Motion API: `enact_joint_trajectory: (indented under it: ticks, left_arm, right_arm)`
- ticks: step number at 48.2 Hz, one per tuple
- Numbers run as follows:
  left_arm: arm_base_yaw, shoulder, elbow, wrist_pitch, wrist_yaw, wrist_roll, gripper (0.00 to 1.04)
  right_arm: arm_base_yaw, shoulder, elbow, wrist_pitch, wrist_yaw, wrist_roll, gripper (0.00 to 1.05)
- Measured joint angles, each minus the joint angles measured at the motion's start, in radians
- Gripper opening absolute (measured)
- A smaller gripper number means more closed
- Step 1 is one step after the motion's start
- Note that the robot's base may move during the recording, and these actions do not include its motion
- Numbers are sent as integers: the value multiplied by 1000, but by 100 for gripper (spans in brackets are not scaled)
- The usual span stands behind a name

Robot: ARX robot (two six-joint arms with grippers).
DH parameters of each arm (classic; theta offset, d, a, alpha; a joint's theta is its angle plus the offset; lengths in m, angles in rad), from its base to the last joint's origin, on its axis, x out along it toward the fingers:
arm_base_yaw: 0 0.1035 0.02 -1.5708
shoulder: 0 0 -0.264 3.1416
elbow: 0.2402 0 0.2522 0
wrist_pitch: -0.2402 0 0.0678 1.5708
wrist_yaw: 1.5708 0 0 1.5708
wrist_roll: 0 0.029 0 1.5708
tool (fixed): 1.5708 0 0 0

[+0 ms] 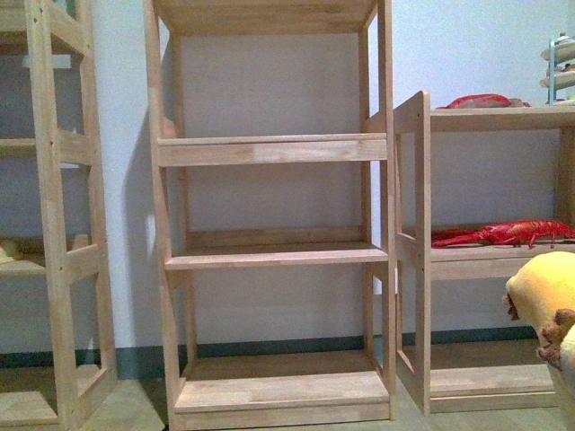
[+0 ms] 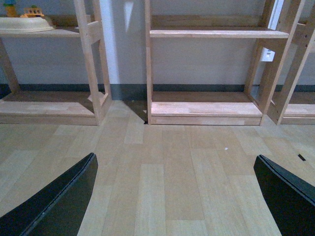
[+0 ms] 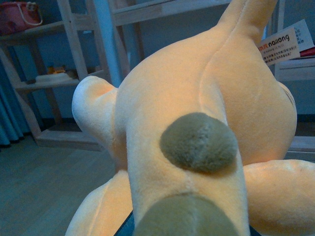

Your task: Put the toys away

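Observation:
The orange-yellow plush animal (image 3: 206,108) with brown patches fills the right wrist view. It is held off the floor. My right gripper is shut on it, its jaws hidden under the plush. In the front view the plush (image 1: 545,296) shows at the right edge, beside the low right shelf unit. My left gripper (image 2: 174,196) is open and empty, low over the wooden floor; its two black fingers (image 2: 59,201) show at the lower corners, pointing toward the middle shelf unit (image 2: 206,108).
Wooden shelf units stand against the wall: a tall middle one (image 1: 274,256), one at the left (image 1: 63,260), a lower one at the right (image 1: 485,256) with a red lobster toy (image 1: 512,233) on its shelf. A cream dish (image 2: 24,23) sits on a left shelf.

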Motion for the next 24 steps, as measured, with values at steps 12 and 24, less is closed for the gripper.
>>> enact_joint_trajectory:
  ticks: [12, 24]
  left_arm:
    - [0, 0, 0, 0, -1, 0, 99]
    - [0, 0, 0, 0, 0, 0, 99]
  right_arm:
    - [0, 0, 0, 0, 0, 0, 9]
    - [0, 0, 0, 0, 0, 0, 9]
